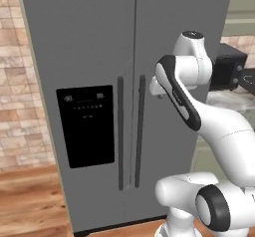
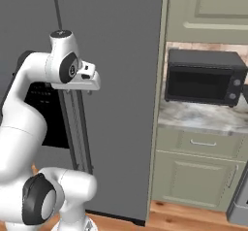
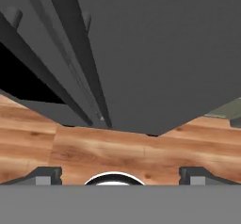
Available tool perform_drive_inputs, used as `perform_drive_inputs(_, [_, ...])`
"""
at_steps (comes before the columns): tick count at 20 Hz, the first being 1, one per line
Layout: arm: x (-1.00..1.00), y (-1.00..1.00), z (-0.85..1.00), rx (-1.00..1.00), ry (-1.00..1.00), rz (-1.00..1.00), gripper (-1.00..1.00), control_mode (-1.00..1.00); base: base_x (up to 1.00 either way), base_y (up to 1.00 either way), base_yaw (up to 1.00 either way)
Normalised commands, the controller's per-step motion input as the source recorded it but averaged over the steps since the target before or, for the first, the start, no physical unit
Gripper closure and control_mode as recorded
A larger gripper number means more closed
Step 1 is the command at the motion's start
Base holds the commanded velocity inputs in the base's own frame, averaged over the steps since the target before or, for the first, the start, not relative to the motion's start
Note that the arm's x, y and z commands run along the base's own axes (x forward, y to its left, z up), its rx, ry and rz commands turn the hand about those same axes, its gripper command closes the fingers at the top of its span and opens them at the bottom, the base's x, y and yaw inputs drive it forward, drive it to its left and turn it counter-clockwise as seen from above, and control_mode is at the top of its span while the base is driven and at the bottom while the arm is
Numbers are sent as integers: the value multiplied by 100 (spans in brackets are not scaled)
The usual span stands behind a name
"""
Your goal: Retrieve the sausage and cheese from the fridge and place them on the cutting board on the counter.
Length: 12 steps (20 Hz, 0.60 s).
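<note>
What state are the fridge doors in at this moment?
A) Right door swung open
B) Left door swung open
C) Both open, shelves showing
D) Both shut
D: both doors of the fridge lie flush, the two dark handles stand side by side, and no shelves show.

The fridge (image 1: 124,106) stands directly ahead of the arm, both doors closed. Its two handles (image 1: 130,131) run side by side at its centre, with the dispenser panel (image 1: 85,125) left of them. The surface (image 2: 203,116) adjoins the fridge's right side and carries a microwave (image 2: 203,77).
</note>
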Motion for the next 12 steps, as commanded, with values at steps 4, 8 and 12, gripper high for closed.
perform_drive_inputs(4, [0,0,0,0,0,0,-100,100,-49,17,-1])
perform_drive_inputs(8, [0,0,0,0,0,0,-100,100,-33,42,-6])
perform_drive_inputs(12, [0,0,0,0,0,0,-100,100,-26,56,-10])
